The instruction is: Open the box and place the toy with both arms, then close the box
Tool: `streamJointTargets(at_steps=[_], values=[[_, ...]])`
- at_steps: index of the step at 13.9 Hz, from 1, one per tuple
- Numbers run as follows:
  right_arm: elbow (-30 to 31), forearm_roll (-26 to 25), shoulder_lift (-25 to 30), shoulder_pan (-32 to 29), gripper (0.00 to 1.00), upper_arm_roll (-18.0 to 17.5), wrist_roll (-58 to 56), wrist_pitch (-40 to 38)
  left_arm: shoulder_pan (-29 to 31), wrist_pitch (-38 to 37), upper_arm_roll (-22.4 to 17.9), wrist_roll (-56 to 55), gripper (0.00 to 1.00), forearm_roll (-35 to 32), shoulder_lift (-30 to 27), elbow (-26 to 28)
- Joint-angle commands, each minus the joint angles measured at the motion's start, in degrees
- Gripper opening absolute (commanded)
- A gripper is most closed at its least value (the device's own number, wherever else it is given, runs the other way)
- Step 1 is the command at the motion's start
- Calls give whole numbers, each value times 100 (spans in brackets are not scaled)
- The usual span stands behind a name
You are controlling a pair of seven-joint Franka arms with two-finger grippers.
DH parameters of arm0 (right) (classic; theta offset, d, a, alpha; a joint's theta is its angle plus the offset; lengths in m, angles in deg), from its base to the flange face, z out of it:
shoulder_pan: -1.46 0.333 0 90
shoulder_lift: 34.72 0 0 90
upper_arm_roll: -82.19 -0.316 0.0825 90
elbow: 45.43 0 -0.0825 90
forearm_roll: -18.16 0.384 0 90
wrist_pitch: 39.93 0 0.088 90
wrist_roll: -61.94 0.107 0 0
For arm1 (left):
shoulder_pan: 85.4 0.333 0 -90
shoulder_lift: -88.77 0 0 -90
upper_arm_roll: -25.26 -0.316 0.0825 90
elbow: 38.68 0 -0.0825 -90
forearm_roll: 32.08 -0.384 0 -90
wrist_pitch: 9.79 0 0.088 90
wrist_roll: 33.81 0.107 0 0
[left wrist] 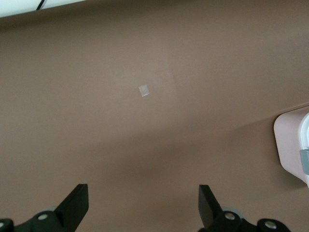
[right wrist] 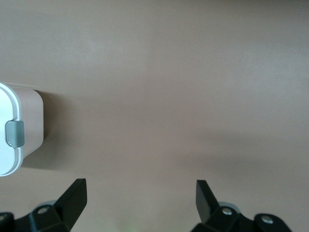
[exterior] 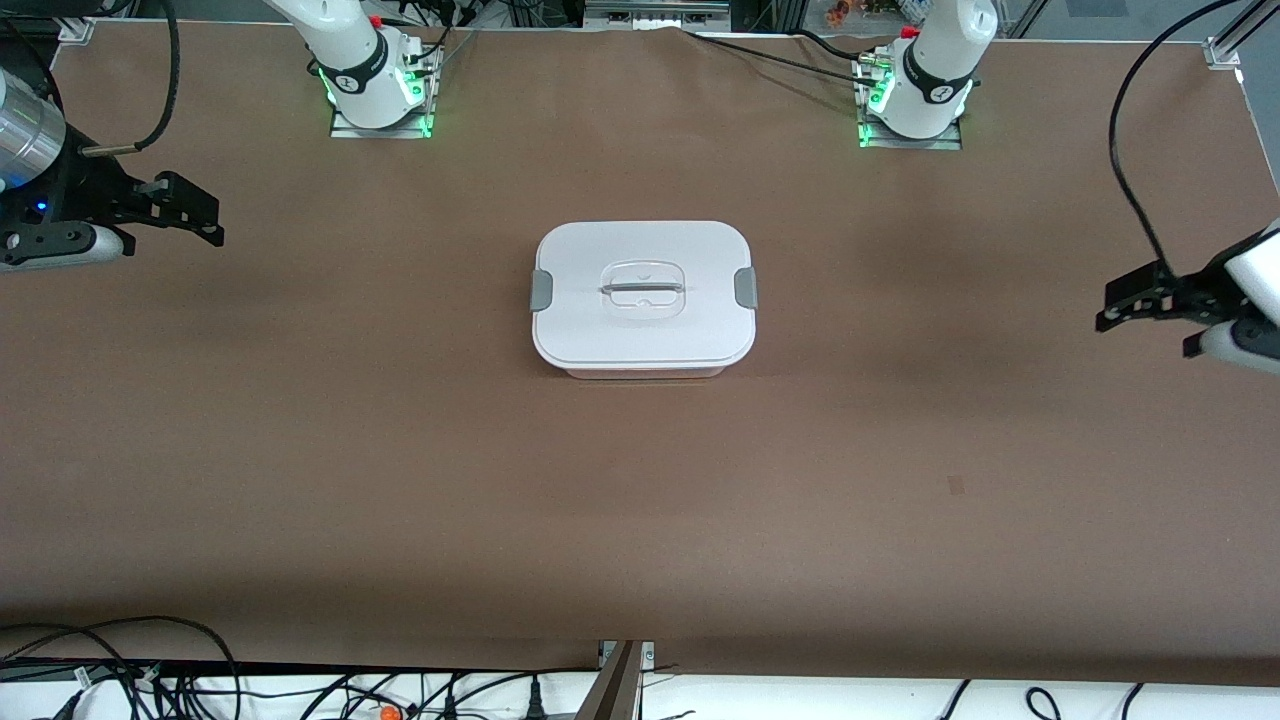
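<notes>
Box (exterior: 644, 296) at table (exterior: 640, 520) centre, lid (exterior: 644, 330) seated flat, grey side clips (exterior: 541, 289) apparently down on both ends, though latch state hard to confirm; handle (exterior: 642, 288) flush in lid recess; no toy in any view, possibly inside.
Left gripper (exterior: 1140, 305) raised over the left arm's end of the table, fingers spread (left wrist: 77, 203); right gripper (exterior: 185, 210) raised over the right arm's end, fingers spread (right wrist: 72, 200); both well apart from box.
Fits either closed box awaiting opening, or toy stowed and lid back on; not separable here.
Open table all round box; cables (exterior: 130, 670) along near and far edges; approach lanes to both clips clear.
</notes>
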Motion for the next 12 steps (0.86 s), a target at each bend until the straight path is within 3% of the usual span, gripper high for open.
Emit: streamJointTargets(at_steps=[1, 3, 6, 12], values=[[-124, -54, -34, -17, 100, -37, 70, -90, 109, -305, 290, -908, 100, -103, -509, 478], [-124, -54, -34, -26, 100, -37, 70, -90, 144, -597, 449, -1534, 100, -112, -606, 478], [-124, -54, -34, -17, 100, -37, 61, -90, 144, -844, 546, -1475, 100, -357, -633, 426], [-124, -54, -34, -9, 100, -45, 61, -90, 136, -1169, 520, -1466, 100, -393, -159, -155]])
